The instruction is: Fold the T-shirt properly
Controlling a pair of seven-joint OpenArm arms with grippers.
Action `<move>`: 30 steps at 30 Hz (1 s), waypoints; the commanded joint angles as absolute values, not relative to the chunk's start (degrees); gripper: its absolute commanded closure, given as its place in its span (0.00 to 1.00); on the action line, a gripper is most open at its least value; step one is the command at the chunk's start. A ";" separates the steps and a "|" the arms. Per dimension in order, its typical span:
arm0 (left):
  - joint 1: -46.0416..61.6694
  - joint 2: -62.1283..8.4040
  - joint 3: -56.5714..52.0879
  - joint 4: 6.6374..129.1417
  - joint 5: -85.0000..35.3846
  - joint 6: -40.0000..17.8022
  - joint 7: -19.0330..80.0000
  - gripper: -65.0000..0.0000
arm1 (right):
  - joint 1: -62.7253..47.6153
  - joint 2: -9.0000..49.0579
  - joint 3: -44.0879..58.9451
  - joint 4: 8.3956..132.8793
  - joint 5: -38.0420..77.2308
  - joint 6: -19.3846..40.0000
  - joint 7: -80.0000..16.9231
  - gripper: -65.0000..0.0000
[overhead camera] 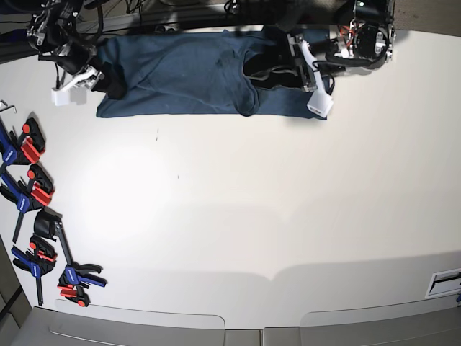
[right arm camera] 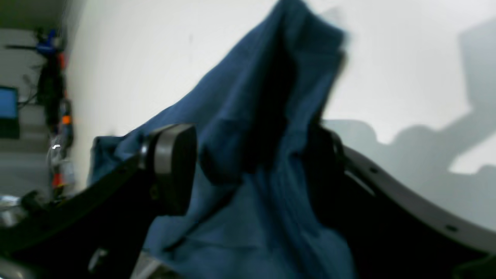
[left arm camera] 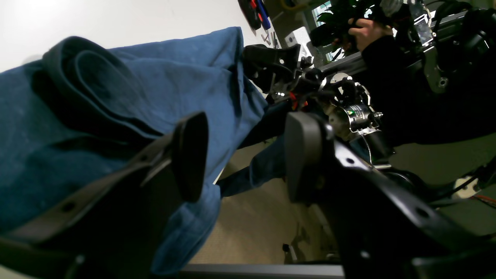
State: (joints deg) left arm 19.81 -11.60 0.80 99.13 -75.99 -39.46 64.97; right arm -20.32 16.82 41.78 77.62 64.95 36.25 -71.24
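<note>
The navy T-shirt (overhead camera: 187, 76) lies stretched left to right along the table's far edge, with a fold near its right part. My left gripper (overhead camera: 304, 72) is at the shirt's right end. In the left wrist view this gripper (left arm camera: 248, 155) is open, with bunched cloth (left arm camera: 77, 116) beside its left finger (left arm camera: 190, 155) and the cloth's edge hanging over the table edge. My right gripper (overhead camera: 94, 78) is at the shirt's left end. In the right wrist view it (right arm camera: 252, 166) stands wide open with a raised ridge of cloth (right arm camera: 252, 108) between its fingers.
The white table (overhead camera: 252, 216) stretches toward the front. Several red-and-blue clamps (overhead camera: 29, 187) lie along its left edge. A person's hand (left arm camera: 366, 33) and dark sleeve show beyond the far edge, near robot hardware. The floor lies below that edge.
</note>
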 commanded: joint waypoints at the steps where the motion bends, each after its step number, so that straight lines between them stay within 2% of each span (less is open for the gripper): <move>1: 19.68 -11.64 0.80 100.16 -77.36 -40.00 64.66 0.54 | -20.64 17.45 41.98 78.04 65.76 36.27 -72.25 0.38; 3: 19.68 -11.64 0.80 100.16 -77.36 -40.00 64.66 0.54 | -20.64 17.47 41.98 78.04 66.94 36.27 -72.55 0.40; 5: 19.66 -11.66 0.80 100.16 -77.38 -40.00 64.66 0.54 | -20.64 17.50 41.98 78.04 66.87 36.27 -72.66 0.51; 10: 19.70 -14.04 0.14 100.20 -77.36 -40.00 65.01 0.56 | -20.64 18.33 42.00 78.04 66.83 36.27 -73.65 1.00; 13: 19.75 -15.44 -3.68 100.22 -77.36 -40.00 66.43 0.70 | -20.64 18.94 42.00 78.30 66.87 36.29 -73.97 1.00; 17: 20.16 -16.49 -12.51 100.22 -76.34 -40.00 66.37 1.00 | -20.64 19.03 42.00 80.18 66.89 36.56 -74.91 1.00; 21: 20.29 -18.11 -19.42 100.14 -65.47 -40.00 66.13 1.00 | -20.67 18.92 42.00 84.47 68.99 36.75 -76.66 1.00; 24: 22.20 -20.29 -20.36 99.94 -56.97 -40.00 62.70 1.00 | -20.64 17.93 41.98 89.93 72.31 37.78 -79.48 1.00; 27: 25.15 -21.17 -20.36 99.70 -50.46 -40.00 56.77 1.00 | -20.67 15.33 41.98 97.17 72.88 38.46 -79.81 1.00; 30: 26.87 -21.10 -20.18 99.70 -48.03 -40.00 55.31 1.00 | -20.67 11.51 41.87 104.57 72.84 38.83 -79.33 1.00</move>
